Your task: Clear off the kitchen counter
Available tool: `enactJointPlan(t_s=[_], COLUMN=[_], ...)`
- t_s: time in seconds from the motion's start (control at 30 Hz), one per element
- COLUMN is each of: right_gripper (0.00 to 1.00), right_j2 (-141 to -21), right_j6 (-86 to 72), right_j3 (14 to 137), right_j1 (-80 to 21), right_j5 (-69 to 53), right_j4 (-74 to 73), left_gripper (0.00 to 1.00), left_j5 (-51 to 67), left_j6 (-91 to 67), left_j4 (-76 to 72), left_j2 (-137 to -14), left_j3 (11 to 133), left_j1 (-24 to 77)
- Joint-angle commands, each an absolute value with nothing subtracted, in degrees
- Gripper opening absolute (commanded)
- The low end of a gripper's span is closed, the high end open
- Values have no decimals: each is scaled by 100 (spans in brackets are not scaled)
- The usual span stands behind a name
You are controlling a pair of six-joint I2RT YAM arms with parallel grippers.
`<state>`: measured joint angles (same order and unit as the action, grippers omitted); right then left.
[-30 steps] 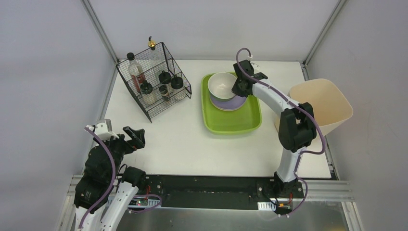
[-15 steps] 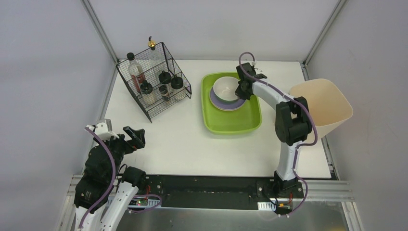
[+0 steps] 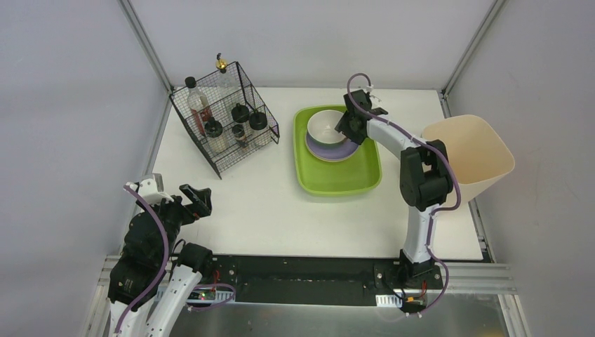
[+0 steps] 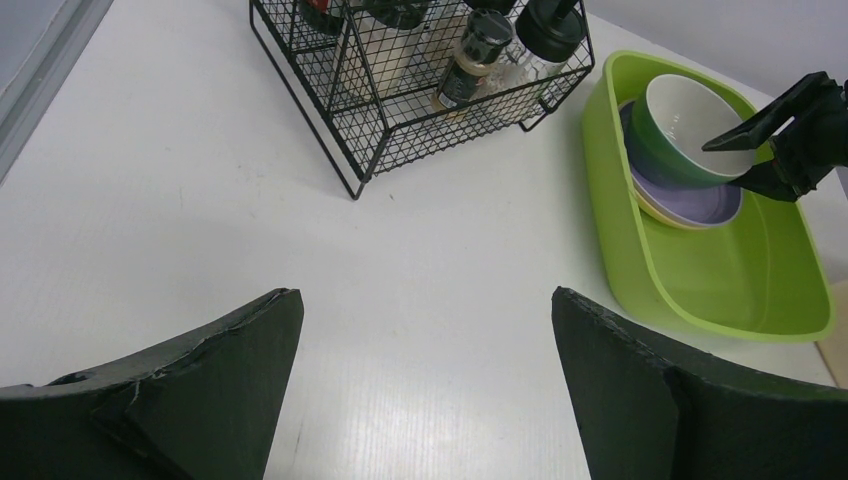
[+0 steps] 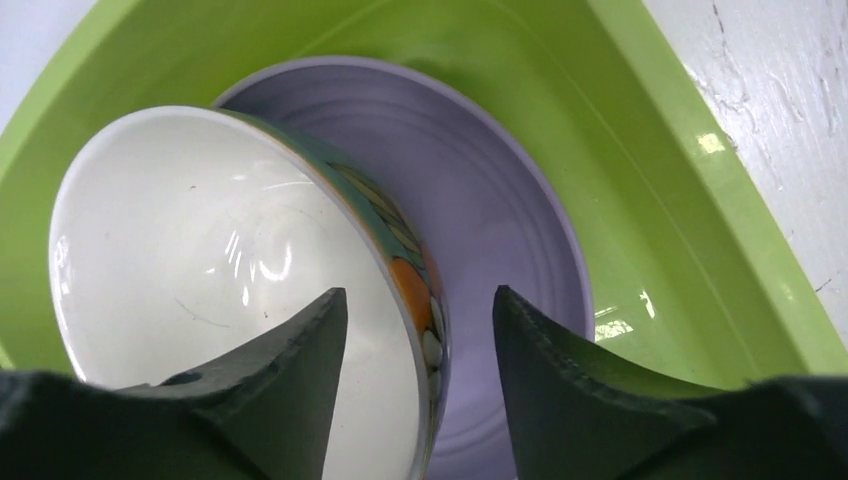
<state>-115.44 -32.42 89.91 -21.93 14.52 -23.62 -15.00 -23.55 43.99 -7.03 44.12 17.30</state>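
The white kitchen counter (image 3: 259,203) holds a lime-green tray (image 3: 337,179) at the back middle. In the tray a bowl (image 3: 325,125), white inside and patterned outside, rests tilted on a purple plate (image 3: 330,149). My right gripper (image 3: 345,126) is open and straddles the bowl's right rim. In the right wrist view one finger is inside the bowl (image 5: 220,290) and the other over the plate (image 5: 490,200), with gaps on both sides of the wall. My left gripper (image 3: 198,199) is open and empty above the counter's near left; its wrist view shows bare counter (image 4: 150,180) between the fingers.
A black wire rack (image 3: 224,119) with several bottles and jars stands at the back left, also in the left wrist view (image 4: 420,80). A beige bin (image 3: 477,151) stands on the counter at its right edge. Grey frame rails edge the counter.
The right gripper lowered the bowl onto the purple plate in the tray, then opened its jaws around the rim. The left arm has not moved.
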Motion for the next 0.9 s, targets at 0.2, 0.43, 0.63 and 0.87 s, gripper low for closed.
enactJointPlan(t_s=[0.2, 0.43, 0.63, 0.87], right_gripper=[64, 67, 76, 91], right_j2=[-10100, -8941, -7843, -6776], right_j6=[-3193, -2784, -2139, -1387], right_j3=[8280, 7612, 7008, 6279], right_j1=[-2261, -2834, -3805, -5071], right_j5=[1377, 1529, 2181, 2917], right_j4=[-1843, -1700, -1566, -1371], left_gripper=[100, 100, 100, 100], left_j5=[-1450, -1345, -1167, -863], left_j6=[-2371, -2365, -2347, -2331], left_j4=[4340, 4342, 4342, 4329], left_j2=[-831, -861, -954, -1130], left_j3=[4478, 4485, 4498, 4522], left_j1=[1740, 1745, 1740, 1740])
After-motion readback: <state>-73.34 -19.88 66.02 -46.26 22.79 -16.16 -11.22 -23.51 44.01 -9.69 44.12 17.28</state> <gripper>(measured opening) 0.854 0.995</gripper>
